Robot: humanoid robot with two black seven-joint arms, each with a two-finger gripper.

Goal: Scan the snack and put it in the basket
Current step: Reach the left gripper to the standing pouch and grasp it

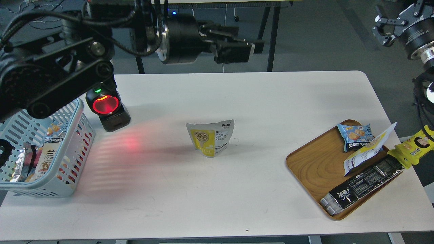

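Observation:
The snack (211,138), a small yellow-and-white pouch with nuts pictured in a circle, stands upright in the middle of the white table. The light blue slotted basket (74,154) sits at the left edge and holds several packets. My left arm reaches across the top from the left. Its gripper (242,51) hangs high above the table's far edge, well behind the snack and apart from it; its fingers are dark and cannot be told apart. My right gripper (382,25) is in the top right corner, off the table, seen small.
A black barcode scanner (106,106) with a glowing red window stands beside the basket and casts red light on the table. A wooden tray (313,164) at the right holds a light-blue packet (355,136), a long black packet (362,183) and a white-yellow pouch (368,153). A yellow packet (415,147) lies past its edge.

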